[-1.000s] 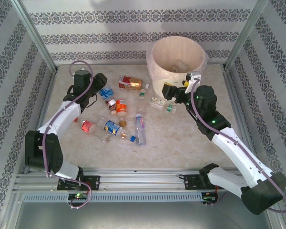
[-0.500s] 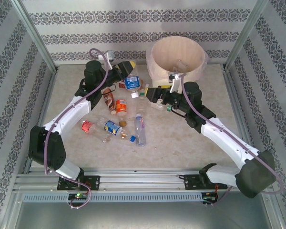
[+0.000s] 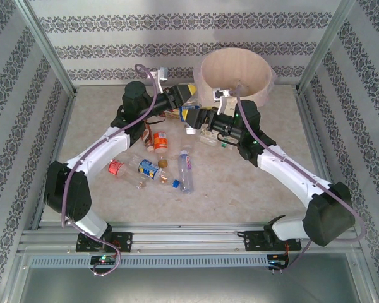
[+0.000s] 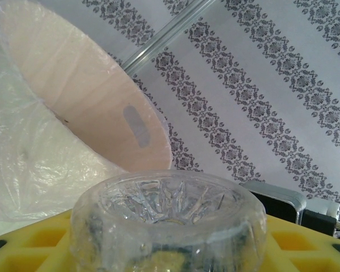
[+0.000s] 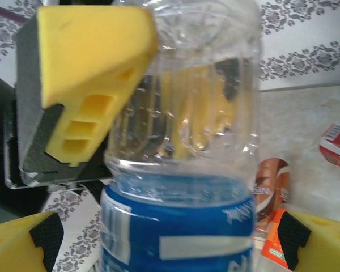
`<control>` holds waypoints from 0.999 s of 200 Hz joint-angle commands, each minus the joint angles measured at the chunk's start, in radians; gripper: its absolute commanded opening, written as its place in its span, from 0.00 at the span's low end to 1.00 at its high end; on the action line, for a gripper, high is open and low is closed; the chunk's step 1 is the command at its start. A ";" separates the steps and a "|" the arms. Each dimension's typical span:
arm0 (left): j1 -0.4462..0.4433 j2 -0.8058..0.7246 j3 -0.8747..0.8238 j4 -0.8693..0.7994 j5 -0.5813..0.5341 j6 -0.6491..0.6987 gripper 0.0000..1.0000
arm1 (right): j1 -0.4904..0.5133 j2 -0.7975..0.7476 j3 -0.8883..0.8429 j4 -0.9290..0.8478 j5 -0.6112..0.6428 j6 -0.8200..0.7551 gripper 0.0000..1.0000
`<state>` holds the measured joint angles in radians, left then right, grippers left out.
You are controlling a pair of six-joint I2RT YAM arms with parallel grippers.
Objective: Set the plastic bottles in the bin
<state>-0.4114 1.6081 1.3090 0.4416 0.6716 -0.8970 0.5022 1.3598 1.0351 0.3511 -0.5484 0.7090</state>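
one blue-labelled bottle: held aloft at upper centre of the overhead frame, just left of the bin and not yet over its rim. left jaws clamped on its clear base end, right jaws spread wide to either side of its label, gripping nothing. other plastic bottles: at least six lie loose on the worktop at frame centre; bin contents cannot be told, so most of the task looks outstanding.
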 commanded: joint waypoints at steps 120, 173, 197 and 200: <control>-0.011 0.023 0.044 0.112 0.076 -0.034 0.56 | -0.016 0.007 0.042 -0.016 -0.025 -0.015 0.55; -0.011 -0.011 0.037 0.064 0.060 0.001 1.00 | -0.049 -0.034 0.049 -0.136 0.030 -0.087 0.51; -0.009 -0.061 0.035 -0.050 -0.005 0.074 1.00 | -0.068 -0.067 0.063 -0.223 0.066 -0.143 0.50; -0.010 -0.069 0.033 -0.072 -0.024 0.084 0.99 | -0.071 -0.069 0.067 -0.233 0.069 -0.152 0.50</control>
<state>-0.4126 1.6165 1.3209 0.4599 0.7170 -0.9024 0.4477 1.3487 1.0519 0.2012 -0.5278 0.6430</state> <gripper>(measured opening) 0.994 0.620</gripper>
